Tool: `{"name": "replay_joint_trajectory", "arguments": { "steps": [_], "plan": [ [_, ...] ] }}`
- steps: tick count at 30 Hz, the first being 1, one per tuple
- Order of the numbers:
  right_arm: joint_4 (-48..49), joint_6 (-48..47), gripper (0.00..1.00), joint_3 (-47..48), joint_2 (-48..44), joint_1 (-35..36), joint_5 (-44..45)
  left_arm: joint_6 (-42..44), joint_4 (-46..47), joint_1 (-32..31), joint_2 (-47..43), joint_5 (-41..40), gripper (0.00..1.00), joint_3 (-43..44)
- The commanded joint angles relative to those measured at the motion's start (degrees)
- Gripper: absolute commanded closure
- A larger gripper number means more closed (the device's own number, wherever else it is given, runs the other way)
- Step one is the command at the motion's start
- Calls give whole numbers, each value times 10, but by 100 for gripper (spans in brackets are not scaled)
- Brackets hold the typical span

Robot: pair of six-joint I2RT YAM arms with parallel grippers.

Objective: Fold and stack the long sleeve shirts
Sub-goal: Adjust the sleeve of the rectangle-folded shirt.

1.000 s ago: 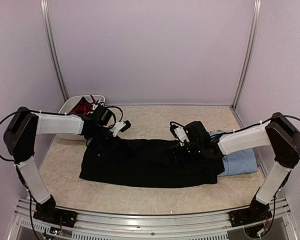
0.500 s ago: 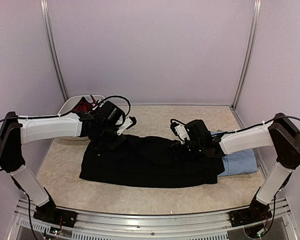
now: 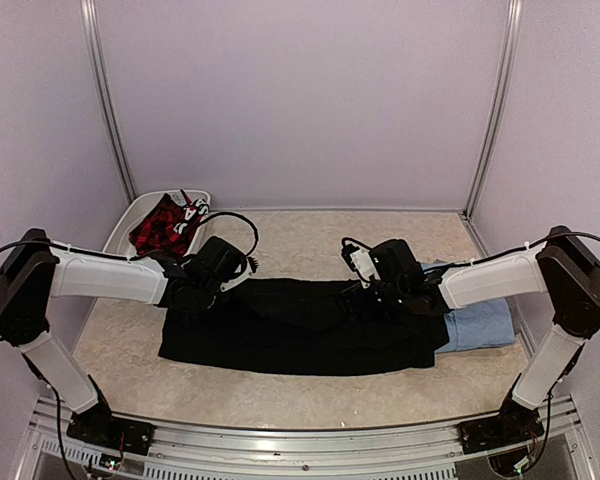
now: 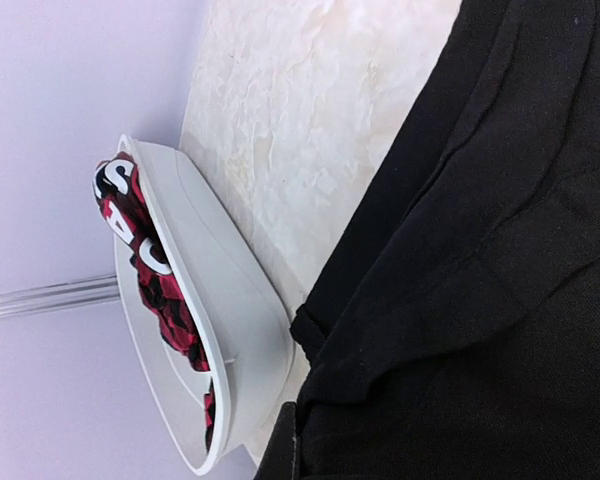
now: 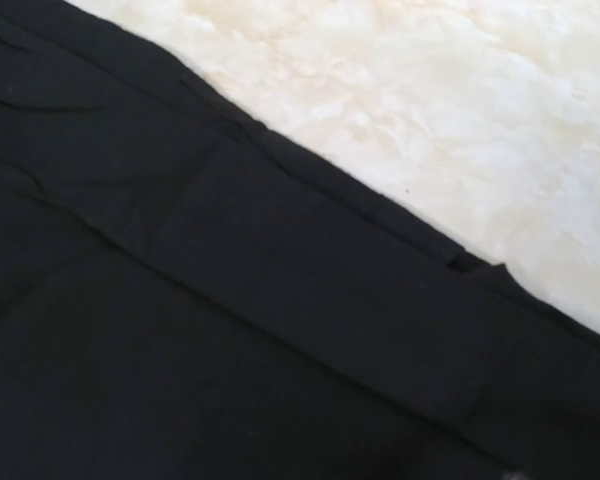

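From above, the black shirt (image 3: 290, 345) lies spread on the desk (image 3: 300, 235), overlapping the light blue shirt (image 3: 480, 325). The left jaws are clenched at its far-left edge and the right jaws are spread wide over its far edge. The left wrist view shows black cloth beside a white tub (image 4: 230, 330); the right wrist view shows the cloth's edge on the desk.

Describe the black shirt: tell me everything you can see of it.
The black shirt is plain dark woven cloth, spread as a long flat band across the table, with its far edge folded over in soft creases. Its right end meets the light blue shirt. The left tool and the right tool are raised at its far edge.
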Motion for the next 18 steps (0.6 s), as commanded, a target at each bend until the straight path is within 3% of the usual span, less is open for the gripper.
{"name": "replay_joint_trajectory", "arguments": {
  "steps": [1,4,9,16,18],
  "plan": [
    [7,-2,17,-10,-4,4,10,95,144,-15,-10,-68,100,-35],
    [7,-2,17,-11,-4,4,12,117,197,-29,-15,-71,100,-65],
    [-8,-1,17,-5,-9,1,20,129,231,-46,-8,-73,89,-93],
    [-21,1,17,-5,-32,-9,28,74,182,-48,-5,-89,80,-103],
    [-25,-1,17,-4,-34,-11,31,54,155,-48,-8,-90,69,-109]
  ]
}}
